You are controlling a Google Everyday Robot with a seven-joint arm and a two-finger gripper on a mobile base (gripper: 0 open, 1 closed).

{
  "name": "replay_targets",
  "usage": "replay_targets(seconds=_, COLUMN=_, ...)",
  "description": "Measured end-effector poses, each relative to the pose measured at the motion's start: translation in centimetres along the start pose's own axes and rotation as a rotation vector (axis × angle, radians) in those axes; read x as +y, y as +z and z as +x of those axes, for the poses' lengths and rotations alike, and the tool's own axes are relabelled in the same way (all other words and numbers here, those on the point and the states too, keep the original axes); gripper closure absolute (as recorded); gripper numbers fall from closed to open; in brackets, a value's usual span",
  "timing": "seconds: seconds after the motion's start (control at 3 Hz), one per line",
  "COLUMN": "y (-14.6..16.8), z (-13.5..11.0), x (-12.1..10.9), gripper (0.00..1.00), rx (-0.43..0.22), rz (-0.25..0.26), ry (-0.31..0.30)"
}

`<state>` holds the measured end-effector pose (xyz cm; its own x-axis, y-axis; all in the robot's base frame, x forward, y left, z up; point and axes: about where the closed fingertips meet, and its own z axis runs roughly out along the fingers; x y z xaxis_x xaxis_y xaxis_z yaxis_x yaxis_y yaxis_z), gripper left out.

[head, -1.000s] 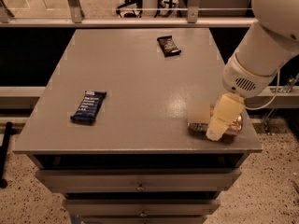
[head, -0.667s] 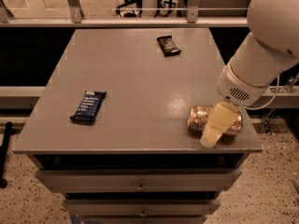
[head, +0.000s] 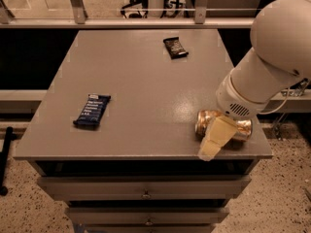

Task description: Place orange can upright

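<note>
The orange can (head: 209, 122) lies on its side near the front right corner of the grey table (head: 146, 91), its round end facing left. It is shiny orange-gold and looks dented. My gripper (head: 214, 142) comes down from the large white arm (head: 272, 62) at the right and sits over the middle of the can, its cream tip reaching the table's front edge. The gripper hides the middle of the can.
A dark-blue snack bar wrapper (head: 92, 110) lies at the left of the table. A small dark packet (head: 175, 47) lies at the back centre. Drawers (head: 146, 194) run below the front edge. A rail and glass stand behind the table.
The arm has swung down and left, so the gripper tip now reaches the front edge. More of the can's left end shows. The can still lies on its side.
</note>
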<state>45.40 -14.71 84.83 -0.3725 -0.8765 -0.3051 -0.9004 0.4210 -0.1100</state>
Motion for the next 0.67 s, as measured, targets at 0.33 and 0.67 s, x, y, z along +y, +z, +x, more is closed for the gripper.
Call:
replay_targets(seconds=0.33, y=0.59, z=-0.11, x=0.44, gripper=0.16, rx=-0.009, rz=0.001, ry=-0.014)
replay_targets(seconds=0.67, y=0.91, z=0.05, x=0.57, gripper=0.39, rx=-0.011, rz=0.003, ry=-0.019)
